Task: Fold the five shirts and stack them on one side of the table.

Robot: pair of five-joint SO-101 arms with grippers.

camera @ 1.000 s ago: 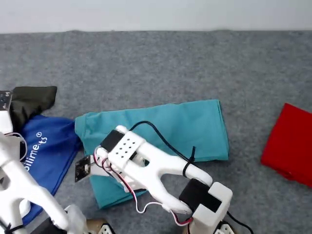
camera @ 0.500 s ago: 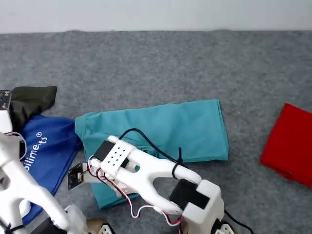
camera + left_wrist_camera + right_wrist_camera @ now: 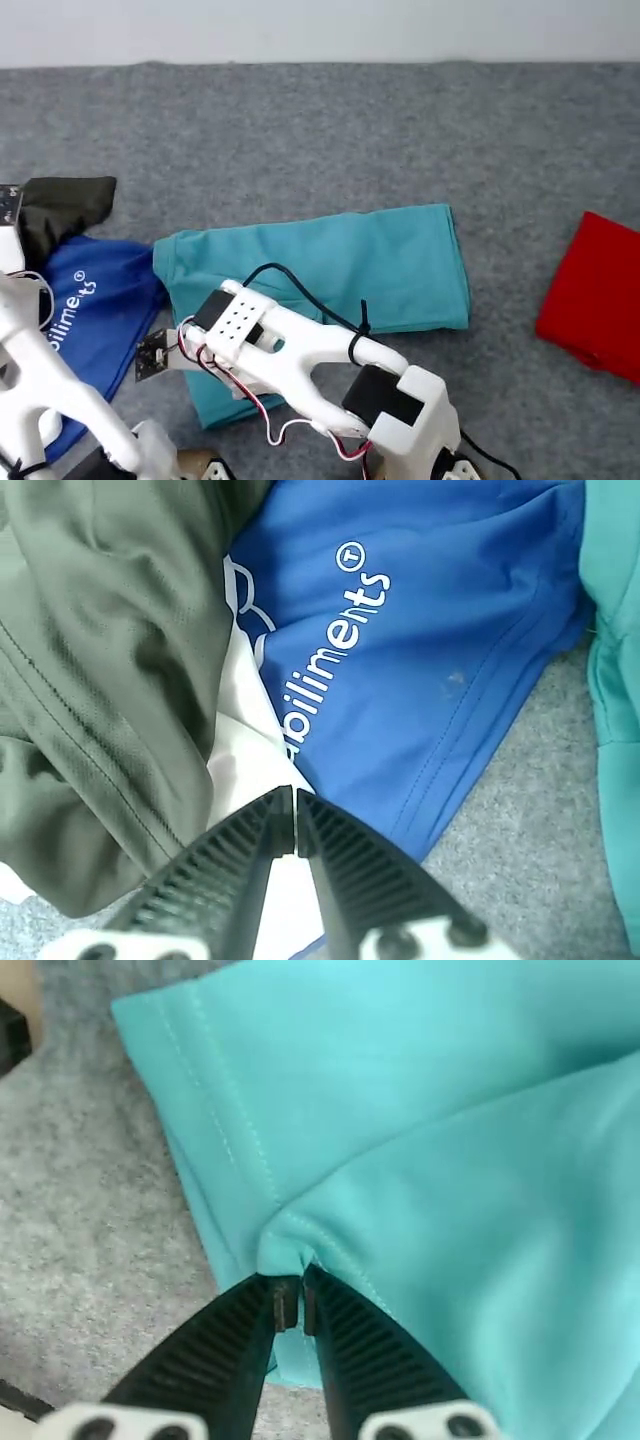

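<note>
**Grey table, teal shirt in my right pincer**

Grey felt covers the table [image 3: 300,130], which runs back to a pale wall [image 3: 300,30]. A smooth teal shirt [image 3: 380,265] lies folded into a broad rectangle near the middle of the table. My right pincer [image 3: 292,1298] has its black ribbed fingers [image 3: 345,1345] pinched on a small ridge of that shirt's fabric, close to a stitched hem at its near corner. Just beside the teal shirt, on my left, lies a royal-blue shirt with white lettering [image 3: 100,300], with a crumpled olive mesh shirt [image 3: 65,205] beyond it. A strip of white cloth [image 3: 245,770] shows between those two. My left pincer [image 3: 295,820] hangs over that strip with its fingers pressed together at the tips, and I see nothing between them. A folded red shirt [image 3: 595,295] sits well apart, at the table's far right edge.
</note>
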